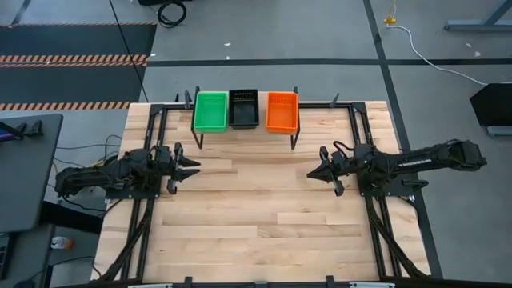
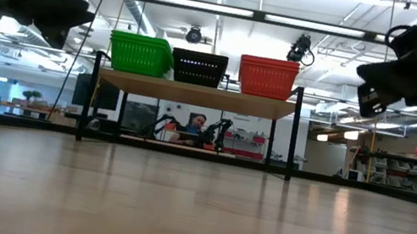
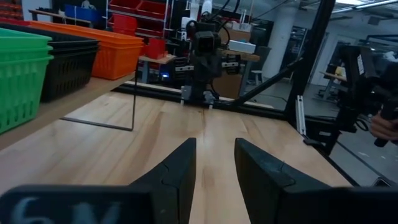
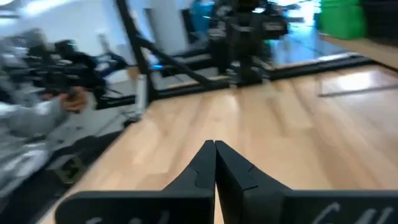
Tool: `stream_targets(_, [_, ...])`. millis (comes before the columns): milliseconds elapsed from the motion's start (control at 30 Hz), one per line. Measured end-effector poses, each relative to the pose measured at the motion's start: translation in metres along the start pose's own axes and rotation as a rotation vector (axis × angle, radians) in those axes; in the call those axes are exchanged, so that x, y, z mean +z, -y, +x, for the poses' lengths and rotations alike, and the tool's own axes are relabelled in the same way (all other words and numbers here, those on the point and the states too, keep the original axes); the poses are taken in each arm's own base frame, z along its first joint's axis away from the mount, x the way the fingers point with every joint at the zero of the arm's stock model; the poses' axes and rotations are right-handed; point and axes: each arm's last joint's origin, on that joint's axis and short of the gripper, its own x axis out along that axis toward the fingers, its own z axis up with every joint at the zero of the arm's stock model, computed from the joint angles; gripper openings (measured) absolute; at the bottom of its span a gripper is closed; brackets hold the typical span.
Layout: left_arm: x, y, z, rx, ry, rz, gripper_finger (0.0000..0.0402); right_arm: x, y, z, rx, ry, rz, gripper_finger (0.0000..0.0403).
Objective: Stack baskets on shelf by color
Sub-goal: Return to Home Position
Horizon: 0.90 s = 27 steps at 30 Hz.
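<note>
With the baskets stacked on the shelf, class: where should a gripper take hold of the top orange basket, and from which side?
Pinch the rim of the orange basket on its outer long wall, coming straight down. It sits upright and open-topped, so that thin edge is exposed; the black basket crowds the other side. The right gripper is probably nearest.

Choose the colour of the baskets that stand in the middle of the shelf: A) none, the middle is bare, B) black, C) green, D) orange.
B: in the high view the black baskets sit on the shelf between the green baskets and the orange baskets.
</note>
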Motion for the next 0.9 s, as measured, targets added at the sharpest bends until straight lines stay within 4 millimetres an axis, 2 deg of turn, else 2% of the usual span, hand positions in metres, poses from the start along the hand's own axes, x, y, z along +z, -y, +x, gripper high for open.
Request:
stream_targets(167, [0.000,0.000,0.000,0.014,-0.001,0.000,0.0116,-0.005,-0.001,-0.006,-0.145,-0.040,0.002,0.0006])
stream_targets(467, [-0.001,-0.001,0.000,0.016,-0.002,-0.012,0.0116,-0.004,-0.010,-0.011,-0.220,-0.031,-0.046,0.0005])
stream_targets(900, [-0.001,-0.001,0.000,0.017,-0.003,-0.054,0.0116,-0.010,-0.017,-0.030,-0.245,-0.074,-0.058,0.0005])
